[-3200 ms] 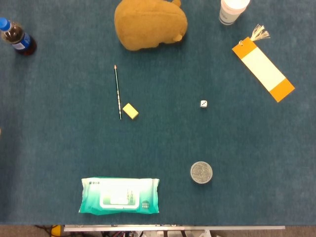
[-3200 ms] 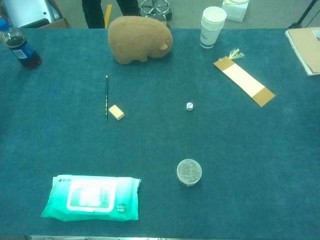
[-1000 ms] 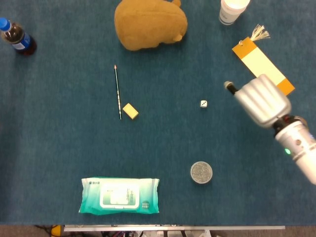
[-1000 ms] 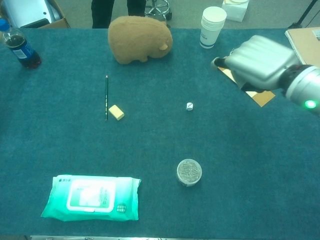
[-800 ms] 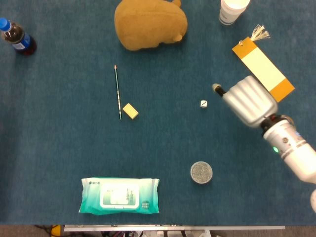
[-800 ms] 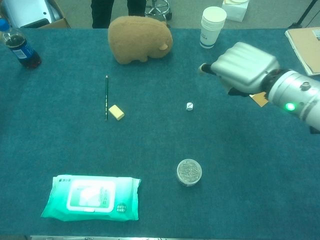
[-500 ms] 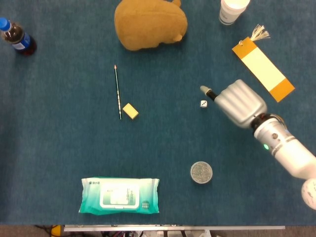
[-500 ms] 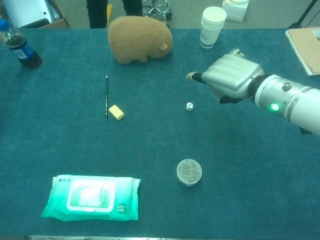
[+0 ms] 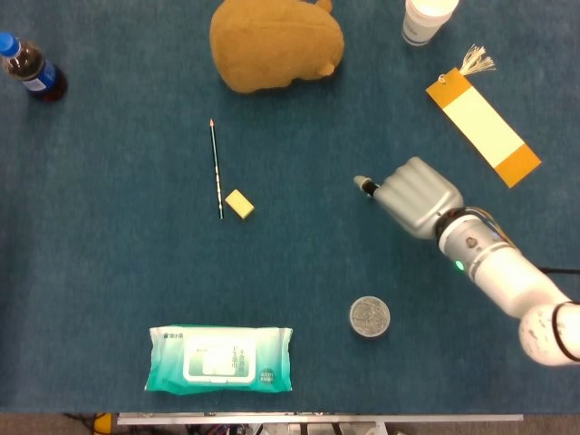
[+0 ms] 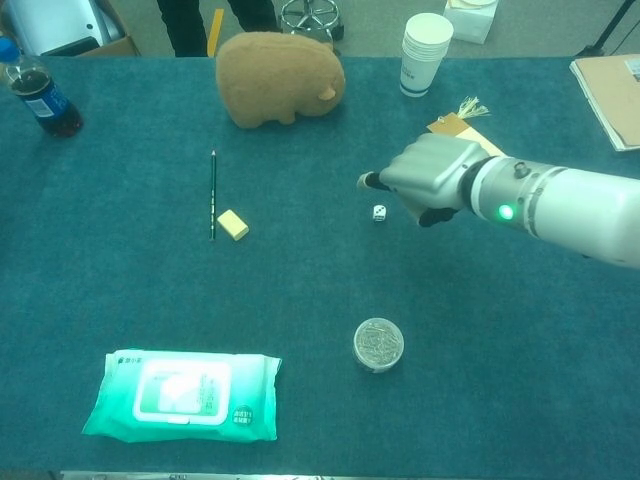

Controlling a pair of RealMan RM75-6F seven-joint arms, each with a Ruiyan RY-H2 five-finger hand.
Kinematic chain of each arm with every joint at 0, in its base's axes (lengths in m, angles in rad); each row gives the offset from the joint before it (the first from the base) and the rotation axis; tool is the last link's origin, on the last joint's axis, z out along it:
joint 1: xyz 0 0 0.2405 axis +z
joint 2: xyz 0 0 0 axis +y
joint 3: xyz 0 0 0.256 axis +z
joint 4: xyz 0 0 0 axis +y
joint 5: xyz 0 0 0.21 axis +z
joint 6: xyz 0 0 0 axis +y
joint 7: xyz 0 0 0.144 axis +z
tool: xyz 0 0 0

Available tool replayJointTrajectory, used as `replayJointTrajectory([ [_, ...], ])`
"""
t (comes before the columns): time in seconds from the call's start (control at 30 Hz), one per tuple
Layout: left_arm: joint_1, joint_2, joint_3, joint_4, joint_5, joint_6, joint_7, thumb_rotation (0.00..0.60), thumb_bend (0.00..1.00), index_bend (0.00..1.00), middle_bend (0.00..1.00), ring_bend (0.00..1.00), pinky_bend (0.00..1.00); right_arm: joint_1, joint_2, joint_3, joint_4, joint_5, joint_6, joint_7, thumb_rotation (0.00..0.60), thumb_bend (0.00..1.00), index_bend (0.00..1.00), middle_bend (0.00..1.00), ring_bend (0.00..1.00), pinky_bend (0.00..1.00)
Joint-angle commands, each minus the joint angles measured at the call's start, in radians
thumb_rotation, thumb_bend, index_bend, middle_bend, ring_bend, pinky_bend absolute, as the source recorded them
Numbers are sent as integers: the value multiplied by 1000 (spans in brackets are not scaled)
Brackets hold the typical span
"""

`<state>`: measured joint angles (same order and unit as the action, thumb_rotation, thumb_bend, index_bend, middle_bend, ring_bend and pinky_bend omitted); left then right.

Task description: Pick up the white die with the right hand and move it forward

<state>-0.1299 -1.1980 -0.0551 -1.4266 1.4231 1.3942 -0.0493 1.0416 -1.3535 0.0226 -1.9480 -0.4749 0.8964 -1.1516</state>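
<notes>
The white die (image 10: pixel 379 212) lies on the blue tabletop (image 10: pixel 300 280), seen in the chest view just below and left of my right hand (image 10: pixel 425 175). In the head view the right hand (image 9: pixel 415 197) hovers over that spot and hides the die. The hand holds nothing. Its index finger points out to the left, while the other fingers bend downward, apart from the thumb. The die sits close under the index fingertip, and I cannot tell whether they touch. My left hand is in neither view.
A round clear tub of metal pins (image 9: pixel 370 317) sits near the hand's forearm. An orange bookmark (image 9: pixel 482 127) and stacked paper cups (image 9: pixel 426 20) lie beyond the hand. A brown plush toy (image 9: pixel 276 41), pencil (image 9: pixel 216 168), yellow eraser (image 9: pixel 239 204), wipes pack (image 9: pixel 219 359) and cola bottle (image 9: pixel 32 71) are further left.
My right arm came in from the right and moved left and lower toward the die. The hand now covers the die in the head view. The die has not moved.
</notes>
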Motion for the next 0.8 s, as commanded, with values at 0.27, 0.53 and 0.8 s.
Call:
replayJointTrajectory([
  [0.27,2,-2,0,9,0,0,-13,600,264,337,324,189,377,145,-56,-65,35,183,32,-37,600,1000,108,1000,1000,1000],
  [0.53,5,-5,1,19,-2,-1,-26,600,264,337,324,189,377,189,-87,-102,72,209,42,-21,600,1000,115,1000,1000,1000],
  [0.8,6,-10,3,29,-8,-9,-29,600,264,337,324,189,377,198,-108,-131,105,175,29,27,600,1000,117,1000,1000,1000],
])
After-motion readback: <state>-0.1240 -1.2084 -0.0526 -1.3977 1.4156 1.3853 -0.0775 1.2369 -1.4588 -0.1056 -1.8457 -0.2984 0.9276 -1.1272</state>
